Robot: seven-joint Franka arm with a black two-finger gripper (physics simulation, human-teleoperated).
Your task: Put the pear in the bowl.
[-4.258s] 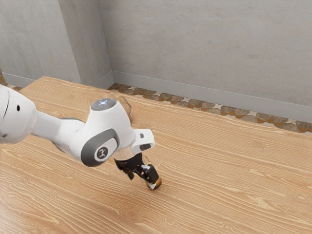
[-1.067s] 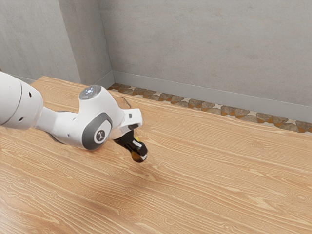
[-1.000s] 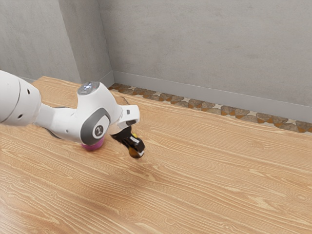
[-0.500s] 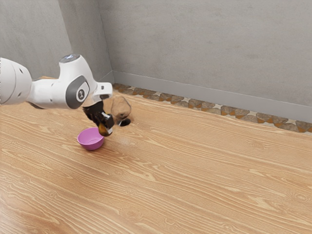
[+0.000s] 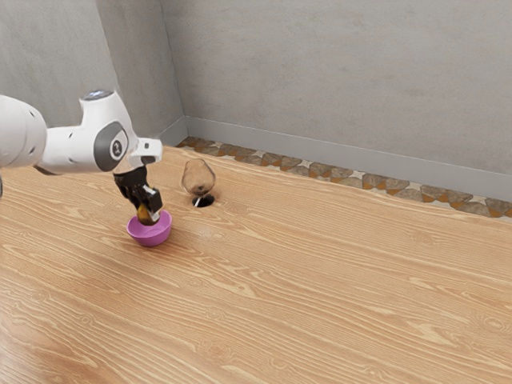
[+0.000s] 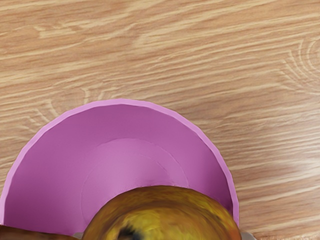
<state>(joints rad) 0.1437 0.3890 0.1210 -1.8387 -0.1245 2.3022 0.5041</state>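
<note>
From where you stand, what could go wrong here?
The pear I hold over the bowl visually meets its rim in the wrist view, so lowering it might catch the edge and tip the bowl. Moving away sideways, my end effector could knock the brown glass-like object nearby.

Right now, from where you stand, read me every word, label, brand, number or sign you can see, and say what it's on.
Pale mark on the round badge of my arm: too small to read.
Pear: no lettering seen.
Bowl: none seen.
Table: none seen.
</note>
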